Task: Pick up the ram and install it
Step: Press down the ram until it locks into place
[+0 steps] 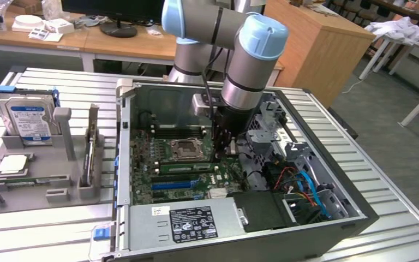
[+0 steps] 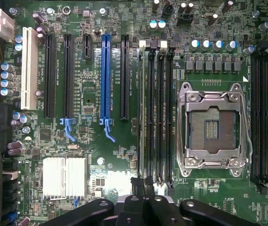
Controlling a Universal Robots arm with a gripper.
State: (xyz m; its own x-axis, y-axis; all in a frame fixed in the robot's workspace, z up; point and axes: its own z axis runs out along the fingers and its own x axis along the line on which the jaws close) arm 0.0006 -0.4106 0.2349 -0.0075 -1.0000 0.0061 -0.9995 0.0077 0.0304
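- Exterior view, far left: a blue-labelled hard drive (image 1: 26,117) stands upright in a grey holder tray (image 1: 20,199) on the slatted metal desk (image 1: 49,232).
- Further right, an open computer case (image 1: 340,218) lies on its side with the motherboard (image 1: 148,188) facing up.
- Inside it, the ram (image 1: 184,167) shows as a long green strip lying along a memory slot, just beside the empty CPU socket (image 1: 187,147).
- Right of the ram, the hand (image 1: 222,154) reaches down into the case from the grey-and-blue arm (image 1: 250,60). It is low over the board, near the ram's end.
- Wrist view, left to right: a blue expansion slot (image 2: 106,80), then the ram (image 2: 142,117) seen edge-on as a thin pale line in the first slot of the bank, then the black memory slots (image 2: 160,117), then the CPU socket (image 2: 214,129).
- The hand (image 2: 143,186) is clenched tight, fingertips together and in line with the ram's near end. Whether they press on it I cannot tell.
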